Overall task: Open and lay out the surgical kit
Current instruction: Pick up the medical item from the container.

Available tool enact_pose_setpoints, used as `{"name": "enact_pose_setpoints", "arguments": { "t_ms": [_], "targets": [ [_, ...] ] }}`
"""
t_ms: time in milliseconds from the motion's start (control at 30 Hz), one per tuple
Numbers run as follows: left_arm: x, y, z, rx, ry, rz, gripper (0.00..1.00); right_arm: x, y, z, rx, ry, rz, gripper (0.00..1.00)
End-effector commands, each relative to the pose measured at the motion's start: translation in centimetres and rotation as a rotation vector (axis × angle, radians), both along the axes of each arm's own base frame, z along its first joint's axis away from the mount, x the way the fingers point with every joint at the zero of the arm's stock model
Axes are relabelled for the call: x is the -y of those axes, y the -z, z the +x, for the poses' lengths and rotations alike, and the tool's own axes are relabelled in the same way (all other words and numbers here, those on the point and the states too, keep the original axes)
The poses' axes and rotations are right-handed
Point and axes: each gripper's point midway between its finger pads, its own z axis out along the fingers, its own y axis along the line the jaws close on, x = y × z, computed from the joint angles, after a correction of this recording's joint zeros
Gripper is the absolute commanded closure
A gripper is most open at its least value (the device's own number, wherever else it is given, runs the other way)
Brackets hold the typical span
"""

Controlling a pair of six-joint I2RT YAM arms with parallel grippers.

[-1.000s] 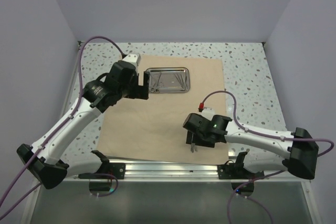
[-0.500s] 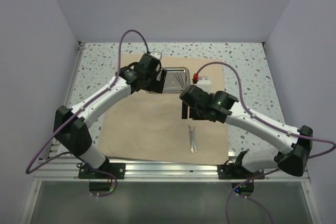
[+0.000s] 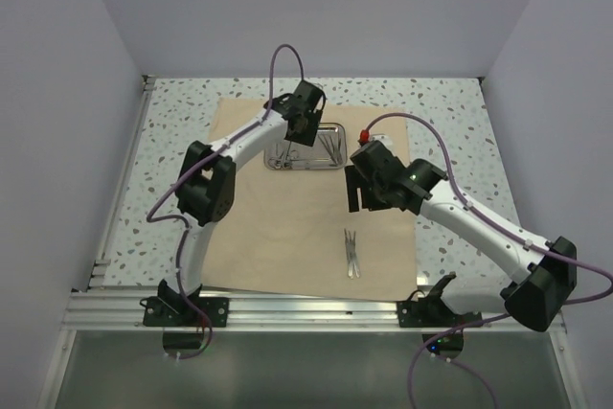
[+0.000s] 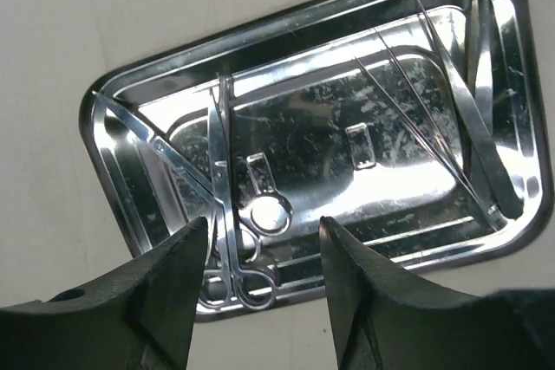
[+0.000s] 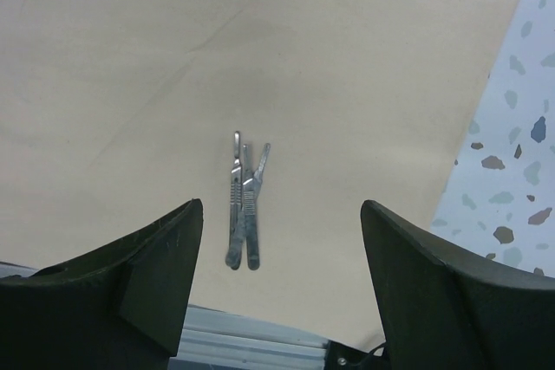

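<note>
The surgical kit's steel tray [image 3: 342,150] sits at the far middle of the tan cloth wrap [image 3: 268,227], spread flat on the speckled table [image 3: 450,112]. On my wrist view, scissors [image 4: 217,153] lie toward its left end and slim tweezers [image 4: 486,127] fan out at the right. A small bunch of silver instruments [image 3: 353,254] rests on the cloth toward its near right corner, well apart from the tray. My left arm [image 3: 239,141] reaches over the tray, jaws partly apart and empty above the scissors' ring handles. My right arm [image 3: 469,222] holds its jaws wide and empty above the cloth, between tray and bunch.
</note>
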Motion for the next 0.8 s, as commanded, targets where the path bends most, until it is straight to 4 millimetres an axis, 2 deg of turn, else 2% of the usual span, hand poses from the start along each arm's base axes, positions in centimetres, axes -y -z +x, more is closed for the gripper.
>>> {"name": "enact_pose_setpoints", "arguments": {
  "t_ms": [0, 67, 167, 233, 500, 767],
  "targets": [
    [-0.3, -0.5, 3.2, 0.038, 0.012, -0.027, 0.43, -0.4, -0.4, 0.2, 0.022, -0.032, 0.039, 0.23],
    [-0.9, -0.3, 4.4, 0.038, -0.007, -0.047, 0.48, -0.1, -0.5, 0.7, 0.024, -0.022, 0.017, 0.23],
    [-1.7, 1.1, 5.3, 0.006, -0.032, -0.101, 0.50, 0.3, -0.5, 1.0, 0.027, -0.007, -0.015, 0.23],
    [-1.9, 1.6, 5.7, 0.003, -0.031, -0.097, 0.50, -0.1, 0.0, 1.2, 0.012, -0.009, -0.010, 0.23],
    [-1.2, 5.8, 4.1, -0.089, -0.020, -0.134, 0.59, 0.0, 0.9, 2.3, -0.017, -0.002, -0.057, 0.23],
    [-1.3, 7.2, 3.5, -0.117, -0.026, -0.135, 0.68, 0.3, 1.7, 3.1, -0.042, -0.009, -0.084, 0.23]
  ]
}}
